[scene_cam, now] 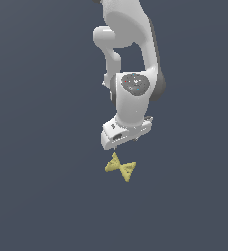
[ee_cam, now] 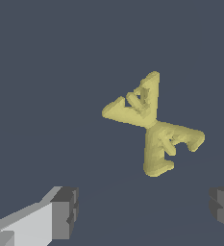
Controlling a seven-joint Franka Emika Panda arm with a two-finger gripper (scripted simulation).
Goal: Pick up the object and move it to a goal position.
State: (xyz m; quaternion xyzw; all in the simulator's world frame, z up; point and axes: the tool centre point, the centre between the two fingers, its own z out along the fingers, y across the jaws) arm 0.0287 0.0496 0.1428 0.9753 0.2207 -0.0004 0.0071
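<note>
The object is a small yellow bow-tie shape with two rough triangular lobes, lying on the dark grey floor. My gripper hangs just above it, a little toward the far side, and does not touch it. In the wrist view the object lies ahead of the two dark fingertips, not between them. The gripper is open wide and empty.
The white arm rises from the gripper toward the top of the exterior view. A plain dark grey floor surrounds the object, with nothing else on it in view.
</note>
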